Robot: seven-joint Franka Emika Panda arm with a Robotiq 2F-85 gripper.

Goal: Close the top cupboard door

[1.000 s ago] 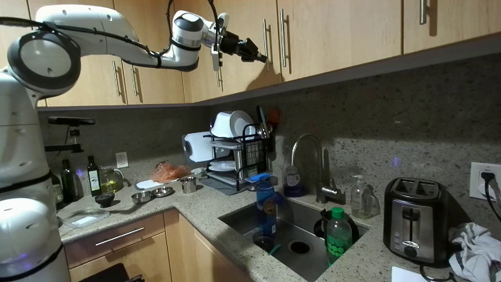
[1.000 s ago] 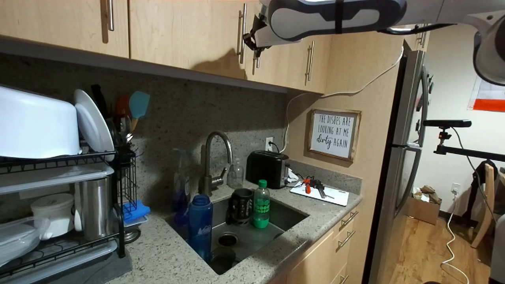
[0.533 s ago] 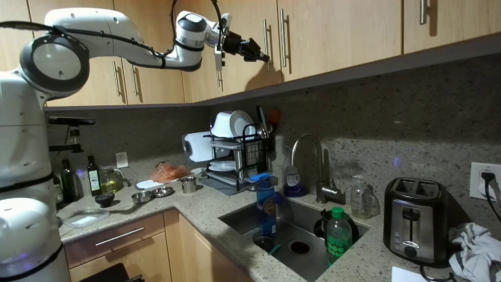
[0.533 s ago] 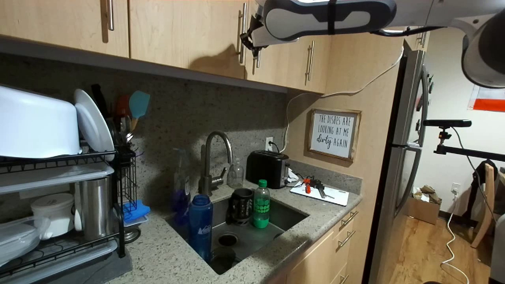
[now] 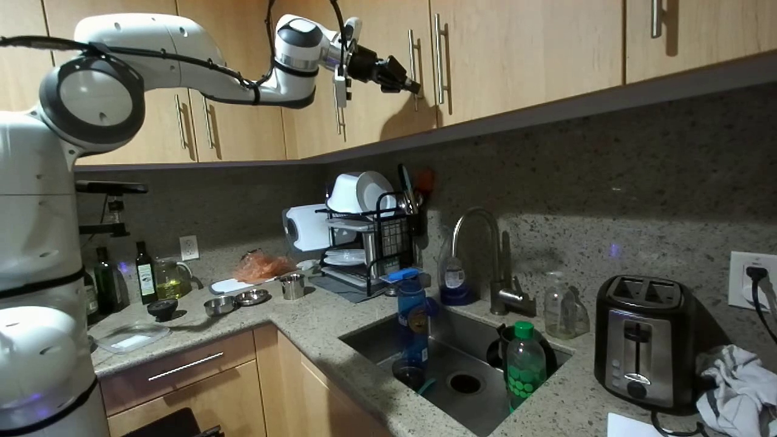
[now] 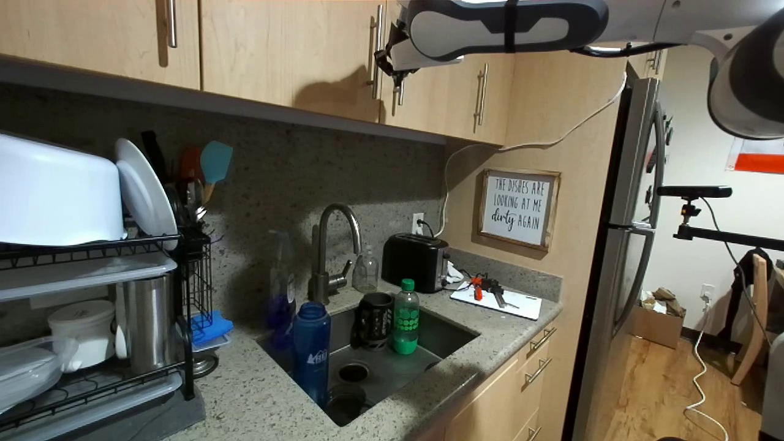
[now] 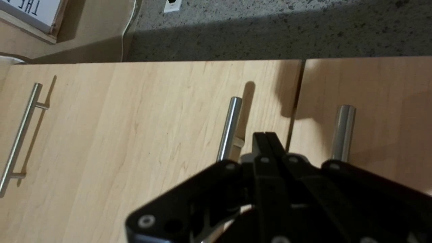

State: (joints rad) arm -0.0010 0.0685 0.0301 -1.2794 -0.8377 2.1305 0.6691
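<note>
Hand [image 7: 265, 135] is clenched, fingertips pressed together, and is held where two top cupboard doors [image 7: 162, 111] meet, both closed flush; which one is meant can't be told. Three bar handles [image 7: 230, 125] are seen in the wrist view, two of them close to the hand; contact can't be told. Below, one sink [image 5: 467, 406] is shown in both exterior views, with one blue bottle [image 6: 311, 355], one green-capped bottle [image 6: 405, 321] and one black mug [image 6: 375, 321] standing in it. On the bench [image 5: 318, 325]: one toaster [image 5: 643, 340], one dish rack [image 5: 377, 240], one steel cup [image 5: 293, 287], two steel bowls [image 5: 220, 305].
</note>
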